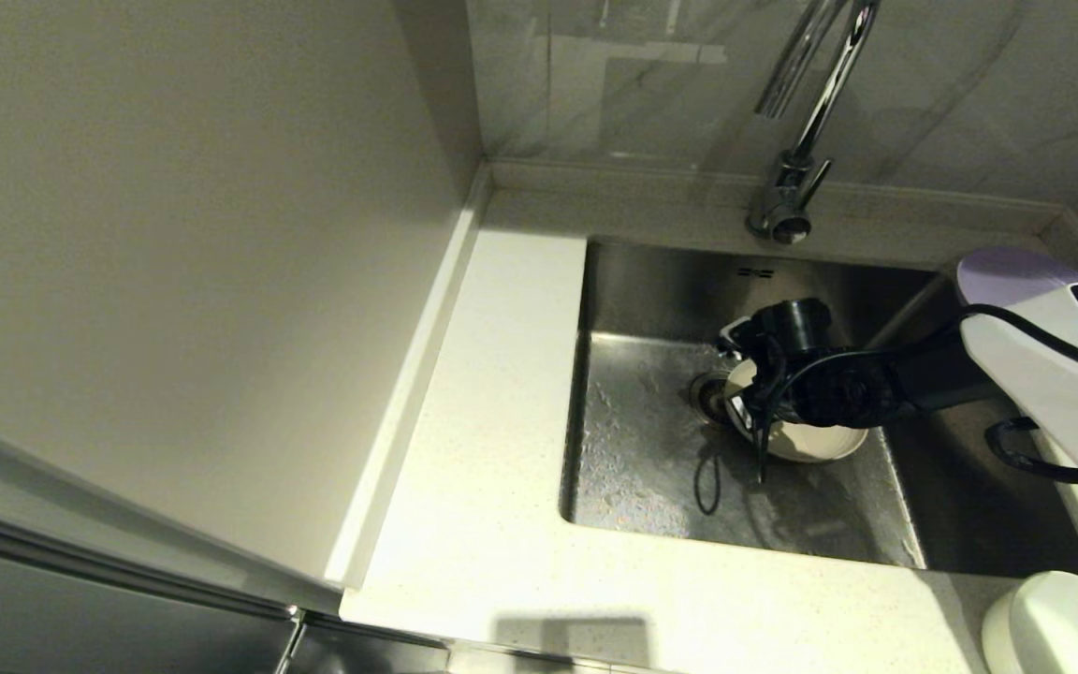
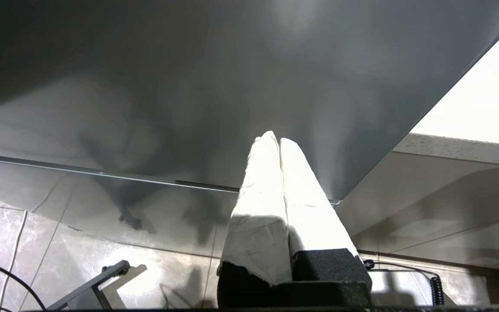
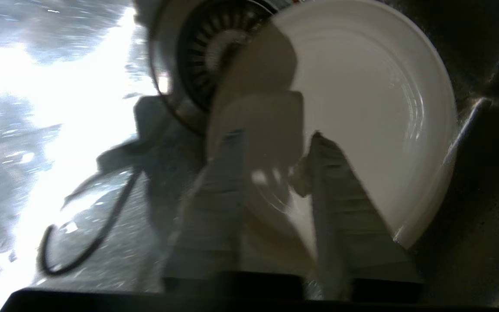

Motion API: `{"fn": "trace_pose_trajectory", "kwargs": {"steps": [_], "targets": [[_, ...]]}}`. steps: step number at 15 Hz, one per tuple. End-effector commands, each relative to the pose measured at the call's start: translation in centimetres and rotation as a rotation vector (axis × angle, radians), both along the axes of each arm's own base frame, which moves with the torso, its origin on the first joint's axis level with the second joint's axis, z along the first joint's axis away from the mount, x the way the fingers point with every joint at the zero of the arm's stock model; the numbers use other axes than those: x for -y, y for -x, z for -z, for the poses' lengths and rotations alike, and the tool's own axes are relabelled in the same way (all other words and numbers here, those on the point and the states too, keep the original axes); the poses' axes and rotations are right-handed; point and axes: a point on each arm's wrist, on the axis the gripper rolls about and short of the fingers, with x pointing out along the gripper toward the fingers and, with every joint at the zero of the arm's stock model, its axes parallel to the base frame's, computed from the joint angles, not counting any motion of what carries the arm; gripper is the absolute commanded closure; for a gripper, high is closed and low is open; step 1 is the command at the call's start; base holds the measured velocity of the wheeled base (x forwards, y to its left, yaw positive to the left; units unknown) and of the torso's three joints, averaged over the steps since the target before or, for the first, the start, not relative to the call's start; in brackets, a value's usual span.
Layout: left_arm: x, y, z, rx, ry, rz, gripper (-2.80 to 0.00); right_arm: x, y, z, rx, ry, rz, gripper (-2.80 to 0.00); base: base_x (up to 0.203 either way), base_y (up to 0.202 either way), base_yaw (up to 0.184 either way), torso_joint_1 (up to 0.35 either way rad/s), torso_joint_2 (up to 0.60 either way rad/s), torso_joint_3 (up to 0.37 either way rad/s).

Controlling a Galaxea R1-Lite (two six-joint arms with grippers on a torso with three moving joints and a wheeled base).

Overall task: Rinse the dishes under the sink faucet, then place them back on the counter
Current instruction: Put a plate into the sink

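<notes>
The cream-beige plate [image 1: 815,438] [image 3: 362,108] lies in the steel sink [image 1: 651,449], its edge over the round drain [image 3: 206,52]. My right gripper [image 1: 747,393] [image 3: 275,134] reaches down into the basin and is open, both fingertips over the inside of the plate. The lilac-purple plate [image 1: 1007,271] rests on the counter [image 1: 502,421] right of the sink, partly behind my right arm. The white bowl [image 1: 1054,622] sits at the counter's front right corner. The chrome faucet [image 1: 796,178] stands behind the basin; no running water shows. My left gripper [image 2: 275,138] is shut and empty, parked below the counter.
A tall pale panel walls off the counter's left side, with a tiled backsplash behind. The sink floor left of the drain is wet. A black cable [image 1: 707,482] runs along my right arm.
</notes>
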Motion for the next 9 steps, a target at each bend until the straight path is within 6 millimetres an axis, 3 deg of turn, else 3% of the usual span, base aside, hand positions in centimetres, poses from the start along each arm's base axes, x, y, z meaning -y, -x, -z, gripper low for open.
{"fn": "trace_pose_trajectory", "kwargs": {"steps": [1,3,5,7,9], "targets": [[0.0,0.0,0.0,0.004,0.001,-0.001,0.00,1.0,-0.8,0.5,0.001,0.005,0.027,-2.80,0.000,0.000,0.000,0.000,0.00,0.000],[0.0,0.0,0.0,0.004,0.001,-0.001,0.00,1.8,-0.2,-1.7,0.042,0.002,0.045,-2.80,0.000,0.000,0.000,0.000,0.00,0.000],[0.0,0.0,0.0,0.004,0.001,-0.001,0.00,2.3,1.6,-5.4,0.103,-0.007,0.049,-2.80,0.000,0.000,0.000,0.000,0.00,0.000],[0.0,0.0,0.0,0.004,0.001,-0.001,0.00,2.8,5.2,-10.3,0.165,-0.015,0.043,-2.80,0.000,0.000,0.000,0.000,0.00,0.000],[0.0,0.0,0.0,0.004,0.001,-0.001,0.00,3.5,10.4,-15.1,0.193,-0.001,0.026,-2.80,0.000,0.000,0.000,0.000,0.00,0.000]]}}
